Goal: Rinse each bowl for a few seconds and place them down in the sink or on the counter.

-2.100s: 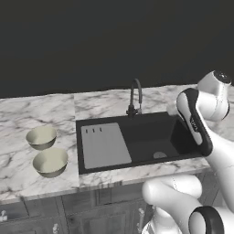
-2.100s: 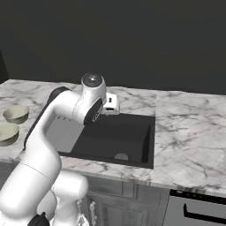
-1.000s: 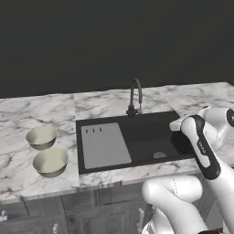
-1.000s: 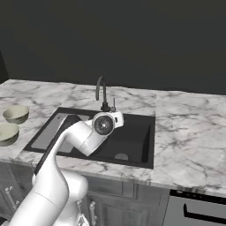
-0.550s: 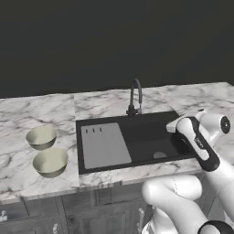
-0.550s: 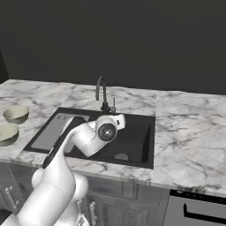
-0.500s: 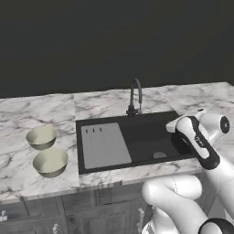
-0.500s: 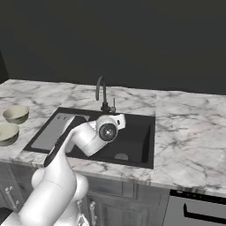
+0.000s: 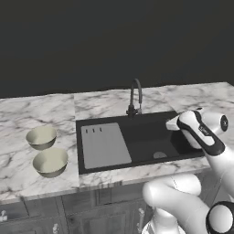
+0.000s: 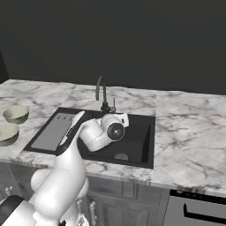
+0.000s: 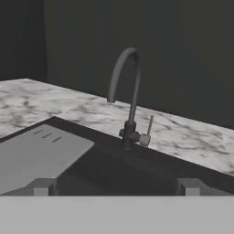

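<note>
My gripper [image 11: 114, 187] hung low over the right part of the sink [image 9: 141, 137], jaws spread as wide as they go, nothing between them. In the hand view both fingertips [image 11: 43, 186] stood far apart at the bottom, framing the basin's back wall.

Straight ahead of the hand: the dark curved faucet [image 11: 125, 100], rising from the sink's rear edge, spout arching over to the left, a thin lever [image 11: 149, 125] upright just beside its base. Grey ribbed drainboard [image 11: 36, 153] lay to the left in that view, flat inside the black basin.

From the left base view, my hand sat at the basin's right end, above the round drain [image 9: 159, 155]. Drainboard took the left half of the sink.

The two bowls [image 9: 41, 137] sat on the counter [image 9: 41, 109] left of the sink, well apart from my hand. One nearer the wall, the other [image 9: 50, 162] nearer the front edge, just beside each other, both upright, both looking empty. In the right base view they showed at the far left edge [image 10: 16, 114], same arrangement.

Counter white marble, grey veins, running both sides of the sink.
</note>
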### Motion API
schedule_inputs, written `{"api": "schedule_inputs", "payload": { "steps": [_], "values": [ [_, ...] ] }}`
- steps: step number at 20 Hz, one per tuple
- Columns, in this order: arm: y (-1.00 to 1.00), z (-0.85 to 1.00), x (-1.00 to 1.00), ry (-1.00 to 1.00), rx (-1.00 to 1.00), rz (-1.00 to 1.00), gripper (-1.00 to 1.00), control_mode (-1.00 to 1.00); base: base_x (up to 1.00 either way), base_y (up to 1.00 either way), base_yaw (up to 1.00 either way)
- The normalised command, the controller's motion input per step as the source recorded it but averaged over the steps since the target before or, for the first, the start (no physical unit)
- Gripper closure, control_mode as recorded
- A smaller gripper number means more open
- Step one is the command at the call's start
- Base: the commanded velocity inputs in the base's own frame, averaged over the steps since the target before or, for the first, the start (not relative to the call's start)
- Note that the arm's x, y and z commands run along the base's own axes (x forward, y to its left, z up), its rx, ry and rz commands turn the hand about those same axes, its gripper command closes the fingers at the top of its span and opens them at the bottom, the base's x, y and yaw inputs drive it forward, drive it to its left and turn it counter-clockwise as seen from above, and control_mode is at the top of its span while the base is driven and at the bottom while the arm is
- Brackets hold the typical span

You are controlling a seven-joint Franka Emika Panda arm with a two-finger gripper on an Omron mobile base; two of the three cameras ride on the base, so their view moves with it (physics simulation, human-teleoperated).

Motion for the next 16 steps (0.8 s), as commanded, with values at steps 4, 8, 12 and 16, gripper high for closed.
{"api": "schedule_inputs", "payload": {
  "steps": [4,8,12,16],
  "values": [
    [-0.01,-0.12,0.11,-0.11,0.05,0.04,-1.00,-1.00,0.00,0.00,0.00],
    [0.00,-0.09,0.16,-0.14,0.05,0.03,-1.00,-1.00,0.00,0.00,0.00],
    [0.01,-0.05,0.21,-0.15,0.03,0.01,-1.00,-1.00,0.00,0.00,0.00],
    [0.01,-0.03,0.23,-0.11,0.03,0.00,-1.00,-1.00,0.00,0.00,0.00]
  ]
}}
